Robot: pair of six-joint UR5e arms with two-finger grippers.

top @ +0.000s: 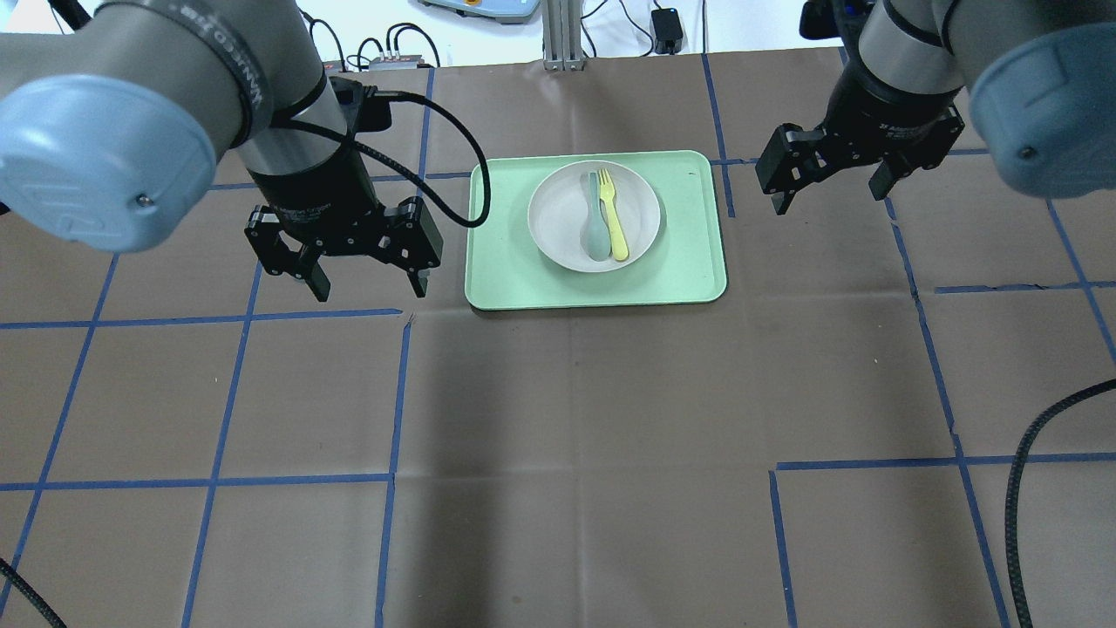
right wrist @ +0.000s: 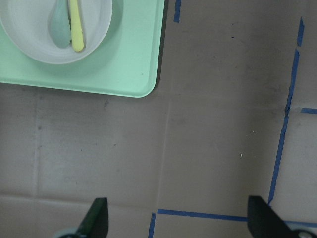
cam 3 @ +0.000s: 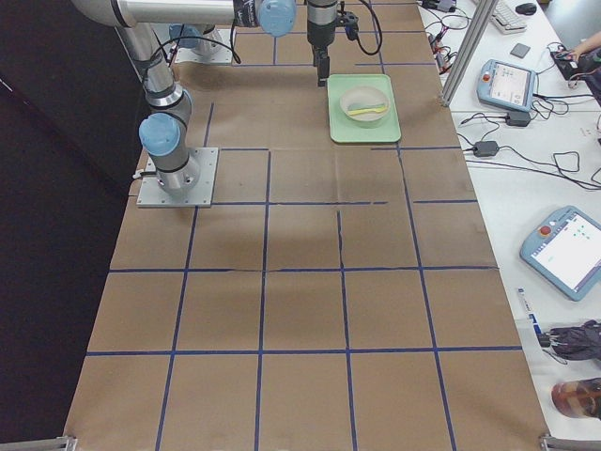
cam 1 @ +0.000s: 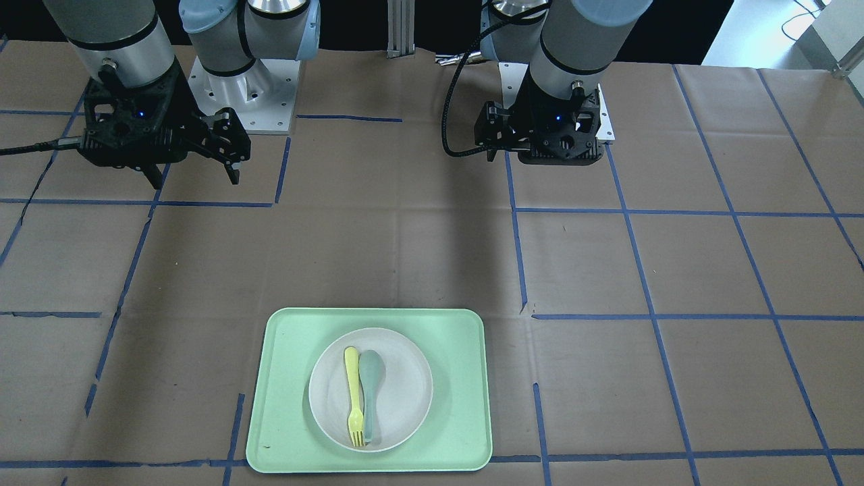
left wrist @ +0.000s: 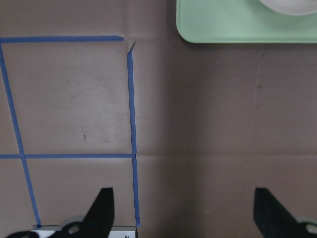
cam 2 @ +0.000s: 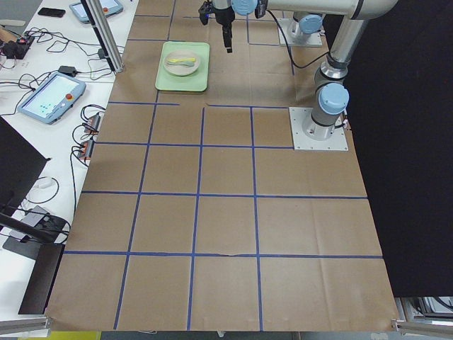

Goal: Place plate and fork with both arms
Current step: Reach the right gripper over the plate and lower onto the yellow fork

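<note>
The off-white plate sits in the middle of a mint-green tray. The yellow fork lies in the plate beside a pale blue-green spoon. In the overhead view the plate holds the fork. My left gripper is open and empty, above the table left of the tray. My right gripper is open and empty, right of the tray. The right wrist view shows the fork and the plate; the left wrist view shows only the plate's edge and a corner of the tray.
The table is covered in brown paper with a grid of blue tape lines. The arm bases stand at the robot's side of the table. Cables and control tablets lie beyond the table's far edge.
</note>
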